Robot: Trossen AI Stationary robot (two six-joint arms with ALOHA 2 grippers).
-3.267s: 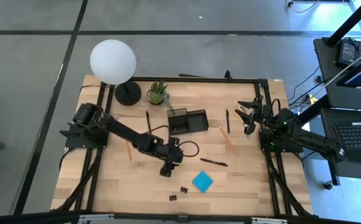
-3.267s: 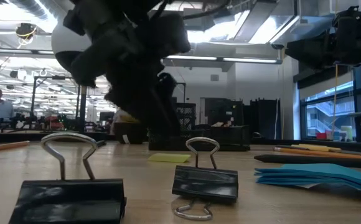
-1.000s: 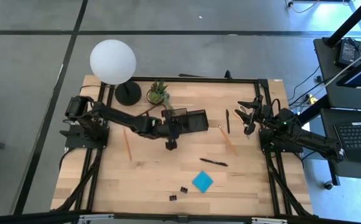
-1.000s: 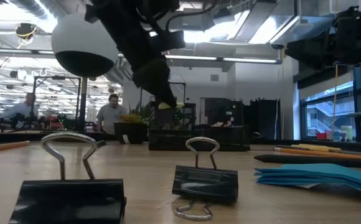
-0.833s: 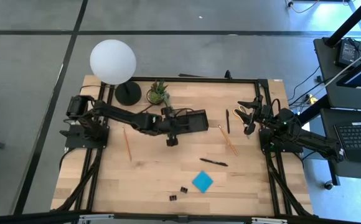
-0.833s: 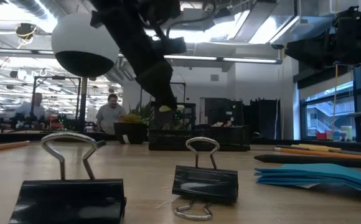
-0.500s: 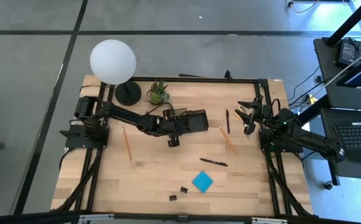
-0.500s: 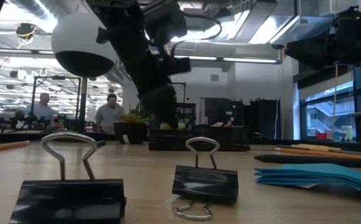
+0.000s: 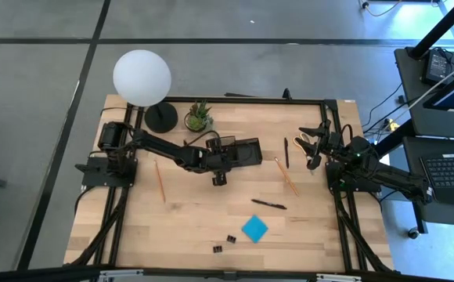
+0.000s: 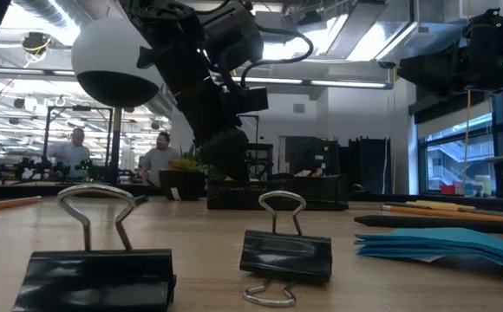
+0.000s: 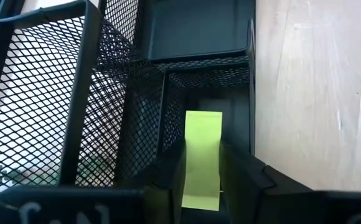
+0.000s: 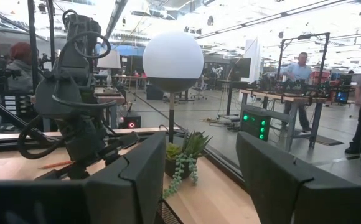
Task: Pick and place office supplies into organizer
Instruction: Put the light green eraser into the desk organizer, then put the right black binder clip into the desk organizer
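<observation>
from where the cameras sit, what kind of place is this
Probably an open-plan robotics lab or workshop: people stand at workbenches behind the table, exposed ducts and strip lights run overhead, and a second desk with a keyboard sits beside the rig.

Your work surface is a light wooden table (image 9: 180,227) with a black frame around it. On it you have the black mesh organizer (image 9: 239,153) near the back middle, a small potted plant (image 9: 198,117) and a lamp base (image 9: 160,119) behind it, an orange pencil (image 9: 160,182) to the left, one more pencil (image 9: 286,177) and a black pen (image 9: 286,152) to the right, another pen (image 9: 268,204), a blue sticky-note pad (image 9: 254,228), and two black clips (image 9: 225,242) near the front.
</observation>
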